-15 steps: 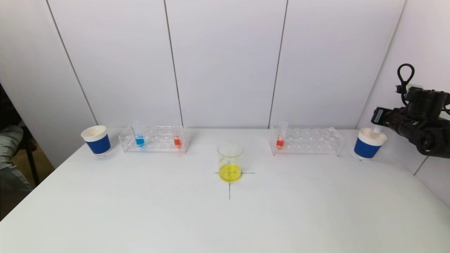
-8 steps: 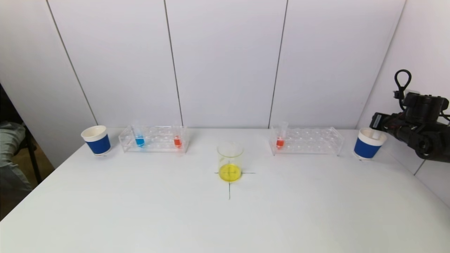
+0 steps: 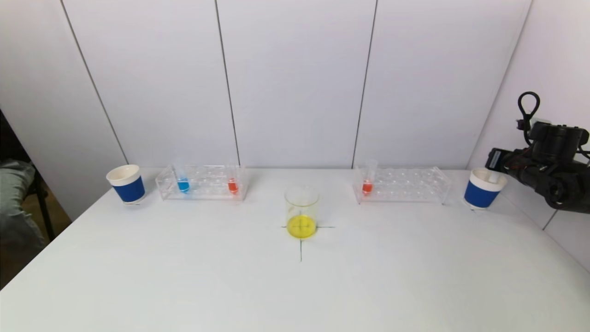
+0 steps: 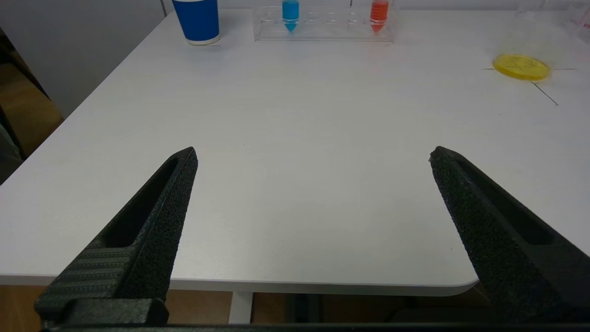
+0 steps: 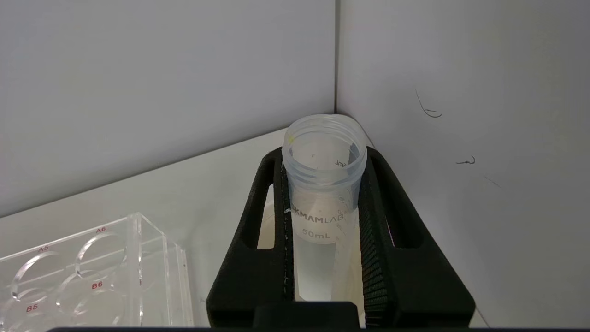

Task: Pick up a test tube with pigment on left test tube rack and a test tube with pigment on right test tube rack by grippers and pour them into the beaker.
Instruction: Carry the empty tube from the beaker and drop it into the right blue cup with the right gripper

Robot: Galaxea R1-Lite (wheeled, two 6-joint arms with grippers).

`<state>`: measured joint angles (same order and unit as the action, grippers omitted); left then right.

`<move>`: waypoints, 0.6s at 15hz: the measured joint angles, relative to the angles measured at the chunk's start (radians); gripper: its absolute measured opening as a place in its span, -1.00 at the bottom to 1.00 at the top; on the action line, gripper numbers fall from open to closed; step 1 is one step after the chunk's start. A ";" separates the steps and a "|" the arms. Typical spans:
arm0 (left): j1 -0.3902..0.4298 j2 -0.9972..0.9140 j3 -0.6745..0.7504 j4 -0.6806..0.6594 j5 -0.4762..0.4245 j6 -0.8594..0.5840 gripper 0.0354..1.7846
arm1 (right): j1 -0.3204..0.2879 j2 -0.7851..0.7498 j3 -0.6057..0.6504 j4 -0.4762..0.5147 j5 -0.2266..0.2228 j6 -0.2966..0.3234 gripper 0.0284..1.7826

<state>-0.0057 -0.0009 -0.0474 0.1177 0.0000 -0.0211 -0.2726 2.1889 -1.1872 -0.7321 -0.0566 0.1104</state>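
Note:
The beaker [image 3: 301, 212] with yellow liquid stands on the cross mark at mid-table. The left rack [image 3: 203, 182] holds a blue tube [image 3: 183, 184] and a red tube [image 3: 233, 185]. The right rack [image 3: 401, 184] holds one red tube [image 3: 367, 184]. My right gripper [image 5: 324, 157] is shut on an empty clear 50 mL test tube [image 5: 322, 207], held upright with its lower end inside the right blue cup [image 3: 483, 189]. My left gripper [image 4: 313, 152] is open and empty over the table's near left edge, far from the racks.
A second blue cup [image 3: 126, 183] stands left of the left rack. The wall corner is close behind my right gripper. A corner of the right rack [image 5: 92, 272] shows beside the held tube.
My right arm has come down a little, lowering the empty tube into the right blue cup, then held still. Nothing else moved.

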 joint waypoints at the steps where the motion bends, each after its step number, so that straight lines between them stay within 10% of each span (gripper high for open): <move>1: 0.000 0.000 0.000 0.000 0.000 0.000 0.98 | 0.000 0.000 0.000 0.000 0.000 0.000 -0.50; 9: 0.000 0.000 0.000 0.000 0.000 0.001 0.98 | 0.000 -0.001 0.003 0.000 0.010 0.000 -0.32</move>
<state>-0.0057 -0.0009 -0.0474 0.1177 0.0000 -0.0202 -0.2728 2.1883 -1.1843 -0.7317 -0.0466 0.1100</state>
